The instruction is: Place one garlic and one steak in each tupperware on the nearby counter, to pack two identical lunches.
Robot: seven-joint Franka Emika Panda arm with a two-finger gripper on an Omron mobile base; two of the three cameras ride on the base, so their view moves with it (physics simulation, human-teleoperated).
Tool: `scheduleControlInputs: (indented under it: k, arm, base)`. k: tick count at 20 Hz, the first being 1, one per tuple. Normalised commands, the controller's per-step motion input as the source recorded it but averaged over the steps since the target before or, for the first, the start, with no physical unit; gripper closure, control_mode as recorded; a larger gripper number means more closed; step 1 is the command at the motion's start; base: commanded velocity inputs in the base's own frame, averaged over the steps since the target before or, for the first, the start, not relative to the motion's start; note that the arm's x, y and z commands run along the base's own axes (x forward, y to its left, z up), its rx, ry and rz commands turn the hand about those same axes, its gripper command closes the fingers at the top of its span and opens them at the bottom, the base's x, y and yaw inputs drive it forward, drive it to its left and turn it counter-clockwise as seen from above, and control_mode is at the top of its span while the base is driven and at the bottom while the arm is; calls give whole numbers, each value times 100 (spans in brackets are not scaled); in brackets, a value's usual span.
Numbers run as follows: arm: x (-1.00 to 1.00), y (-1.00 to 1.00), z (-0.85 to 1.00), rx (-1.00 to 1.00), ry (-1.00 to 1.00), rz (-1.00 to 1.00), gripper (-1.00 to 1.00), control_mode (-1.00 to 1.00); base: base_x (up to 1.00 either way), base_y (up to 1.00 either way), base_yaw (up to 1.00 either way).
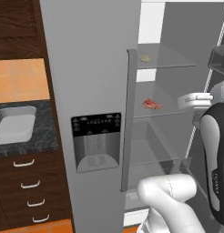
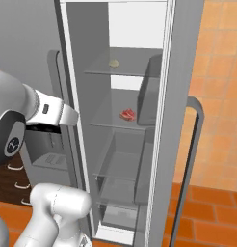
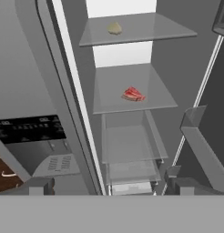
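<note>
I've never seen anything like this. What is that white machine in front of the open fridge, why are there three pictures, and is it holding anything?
The white machine is a robot arm on a base that can drive, shown in a computer-rendered kitchen. Two pictures come from cameras on the base, one behind the arm to its left and one to its right, so they show the same open fridge from two sides. The third comes from a camera on the arm's hand, looking straight into the fridge. Inside, a pale garlic bulb lies on the upper glass shelf, and a red steak lies on the shelf below it. In the left picture you can also see a black counter with a pale sink set into it, beside the fridge. The jaws stand open and hold nothing; they are short of the food.
</note>
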Motion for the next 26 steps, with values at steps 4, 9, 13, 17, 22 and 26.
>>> scheduleControlInputs:
  k: [4,9,13,17,22,26]
  arm:
    - [0,0,0,0,0,0,-100,100]
    - [0,0,0,0,0,0,-100,-100]
    - [-3,0,0,0,0,0,-100,-100]
    - [-7,-8,4,1,-2,-2,-100,-100]
    - [-4,20,65,-3,-17,0,-100,-100]
    - [0,0,66,0,-19,0,-100,-100]
  base:
    - [0,-12,0]
    - [0,0,0]
    - [0,0,0]
    - [0,0,0]
    - [0,0,0]
    - [0,0,0]
